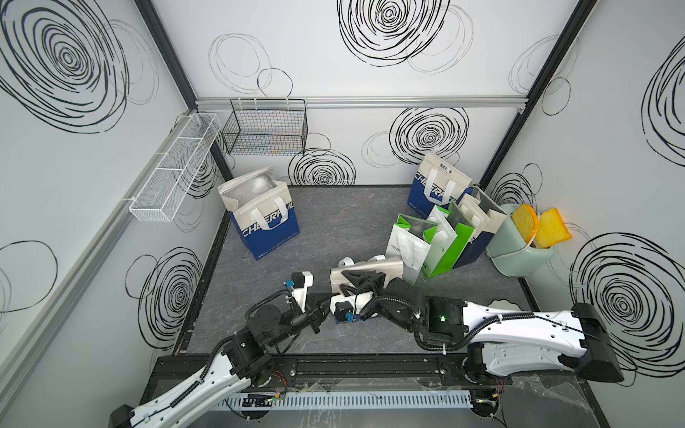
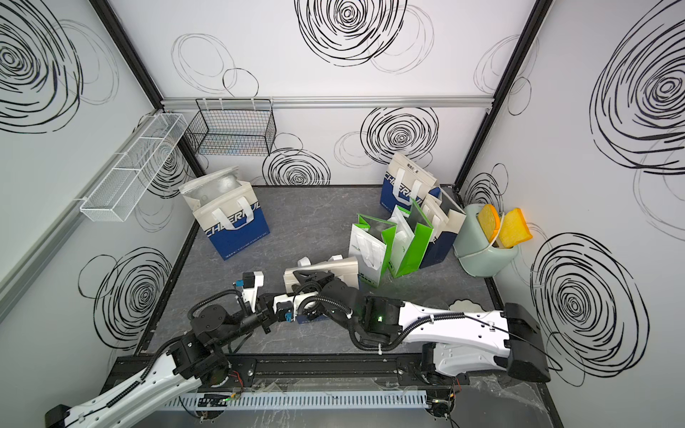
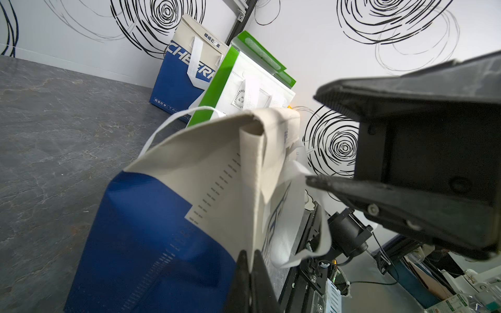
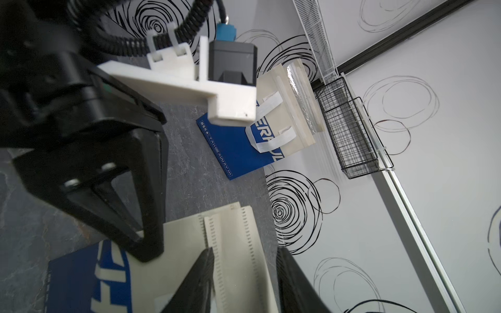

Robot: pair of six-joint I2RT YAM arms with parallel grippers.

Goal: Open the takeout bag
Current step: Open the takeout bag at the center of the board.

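Hands meet at the takeout bag (image 1: 374, 267), which sits on the worktop (image 1: 326, 222) right between them. My left hand (image 3: 250, 256) is pinched tight on the cream side fold of the bag, just above the blue panel. My right hand (image 4: 245, 252) reaches in from the opposite side with its jaws partly apart, and the cream top flap runs between its fingers (image 4: 202, 273) without being clamped. The bag's top edges lie close together. Beyond my right hand stand green-and-white bags (image 1: 441, 244) and a second blue bag (image 1: 433, 185). Well off past my left hand, another blue bag (image 1: 267, 226) gapes open.
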